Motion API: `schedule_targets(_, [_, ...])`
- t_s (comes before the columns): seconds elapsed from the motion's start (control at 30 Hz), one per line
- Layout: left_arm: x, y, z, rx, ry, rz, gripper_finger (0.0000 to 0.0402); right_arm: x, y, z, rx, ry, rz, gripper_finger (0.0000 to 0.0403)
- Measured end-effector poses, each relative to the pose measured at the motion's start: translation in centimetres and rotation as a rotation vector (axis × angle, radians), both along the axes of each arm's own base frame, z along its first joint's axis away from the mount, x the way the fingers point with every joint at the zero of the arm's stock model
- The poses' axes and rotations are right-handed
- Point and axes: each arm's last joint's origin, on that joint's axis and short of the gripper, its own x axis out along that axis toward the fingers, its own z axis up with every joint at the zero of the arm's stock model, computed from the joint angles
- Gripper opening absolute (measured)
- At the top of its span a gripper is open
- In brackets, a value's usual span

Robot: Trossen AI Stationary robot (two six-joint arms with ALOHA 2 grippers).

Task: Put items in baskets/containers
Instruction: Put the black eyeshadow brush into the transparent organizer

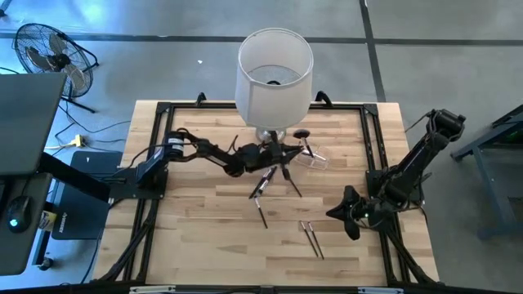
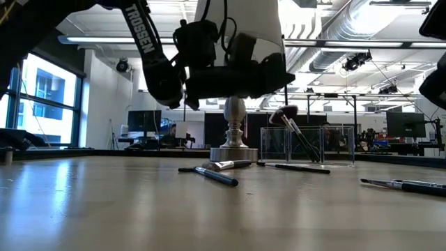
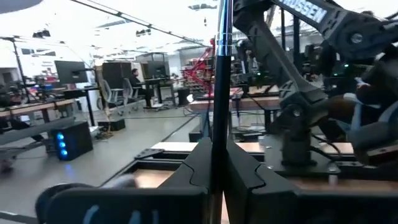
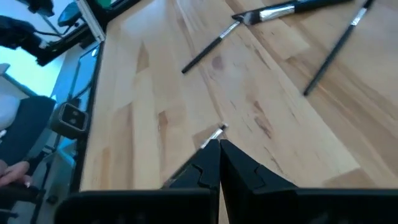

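Lampshade (image 1: 274,73), white, drum-shaped, stands behind the brush pile in the high view. Clear plastic holder (image 2: 306,144): one fluffy-headed brush (image 2: 296,134) leaning inside. Loose slim brushes (image 1: 312,238) on the wood table (image 1: 204,237). Left gripper (image 3: 216,168) pinches a thin dark brush handle (image 3: 221,74) (upright); right gripper (image 4: 217,155) closed, empty, at the right edge.

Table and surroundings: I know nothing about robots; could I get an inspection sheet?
Surface: light wooden table, black frame.
Job's things: thin dark makeup brushes loose on wood; small clear plastic holder holds a fluffy black brush.
Clutter: white lampshade on silver base.
Grippers: left gripper fingers shut on upright slim dark brush; right gripper fingers shut, above table.
Cables: loose cables on floor.
Surroundings: floor fan.
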Motion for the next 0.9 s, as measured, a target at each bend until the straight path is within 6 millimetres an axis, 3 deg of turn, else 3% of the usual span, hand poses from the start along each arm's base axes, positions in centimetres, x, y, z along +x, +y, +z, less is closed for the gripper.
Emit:
schedule_targets(0.3, [0.2,0.6,-1.5,-0.006,0.162,0.051,0.001,-0.5,-0.7,-1.7,0.121,-0.08,-0.026,0.0])
schedule_targets(0.73, [0.1,1.0,-1.5,-0.007,0.163,0.119,0.001,-0.2,-1.0,-1.9,0.153,-0.056,-0.023,0.0])
schedule_targets(0.9, [0.1,0.9,-1.6,-0.011,0.176,0.118,0.0052,-0.2,-1.0,-1.9,0.152,-0.056,-0.021,0.0])
